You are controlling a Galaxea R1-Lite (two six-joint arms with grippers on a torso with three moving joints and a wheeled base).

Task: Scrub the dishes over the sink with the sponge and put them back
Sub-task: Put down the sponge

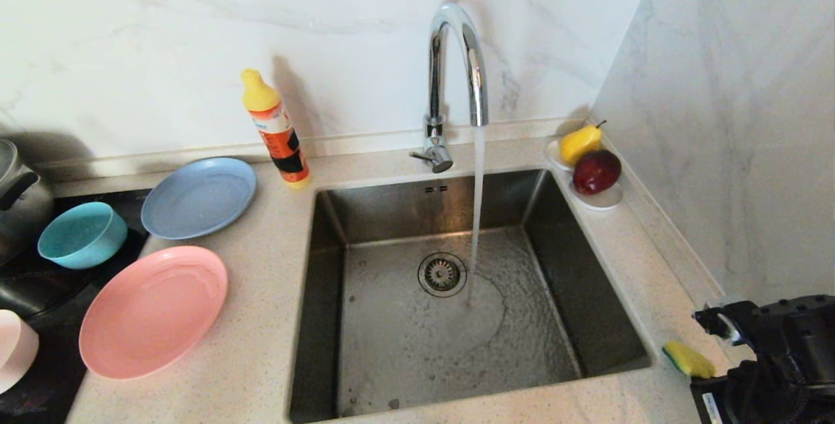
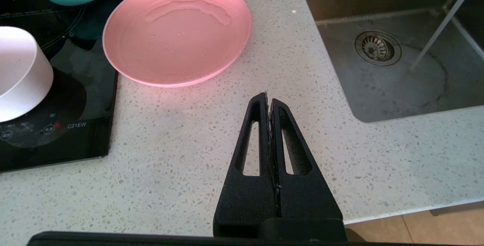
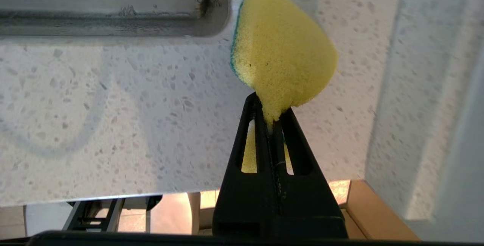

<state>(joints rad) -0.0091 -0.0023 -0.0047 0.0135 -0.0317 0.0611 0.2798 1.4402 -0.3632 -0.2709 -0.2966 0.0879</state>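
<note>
Now the square stainless steel sink (image 1: 365, 267) takes running water from the tall chrome faucet (image 1: 456, 72). Left of it, on speckled counter (image 1: 261, 346), lie the salmon-pink plate (image 1: 153, 310) and grey-blue plate (image 1: 199, 197); the teal bowl (image 1: 82, 233) sits on the black cooktop (image 1: 39, 293). Near right, the right gripper (image 3: 273, 119) pinches the yellow sponge (image 3: 283, 53). The left gripper (image 2: 269, 104) is closed, empty.

We've got the sink (image 1: 561, 267) mid-counter (image 1: 261, 346), faucet (image 1: 456, 72) behind it. Plates (image 1: 153, 310) and bowl (image 1: 83, 235) sit left, detergent bottle (image 1: 275, 129) behind them, fruit dish (image 1: 603, 199) back right, sponge (image 1: 688, 359) front right.
</note>
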